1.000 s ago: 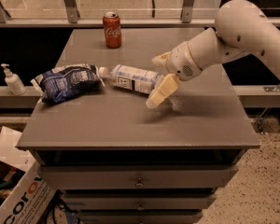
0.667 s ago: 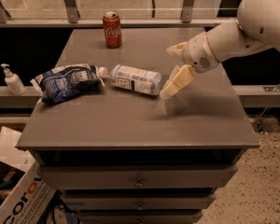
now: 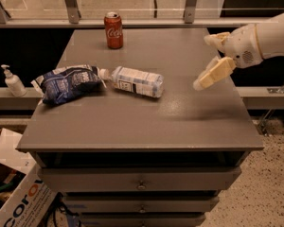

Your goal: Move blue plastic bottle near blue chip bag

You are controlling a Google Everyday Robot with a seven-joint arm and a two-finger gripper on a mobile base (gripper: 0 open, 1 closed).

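Note:
The blue plastic bottle (image 3: 135, 81) lies on its side on the grey cabinet top (image 3: 146, 122), its white cap pointing left and touching the blue chip bag (image 3: 68, 83), which lies crumpled at the left edge. My gripper (image 3: 209, 59) is above the right side of the top, well to the right of the bottle and apart from it. Its cream fingers (image 3: 214, 74) are spread and hold nothing.
A red Coca-Cola can (image 3: 114, 30) stands upright at the back of the top. A small white pump dispenser bottle (image 3: 12, 82) stands on a ledge to the left. Drawers sit below the top. A cardboard box (image 3: 14, 200) lies on the floor at lower left.
My gripper has drawn away from the bottle to the right and upward. The bottle and the bag have stayed where they were.

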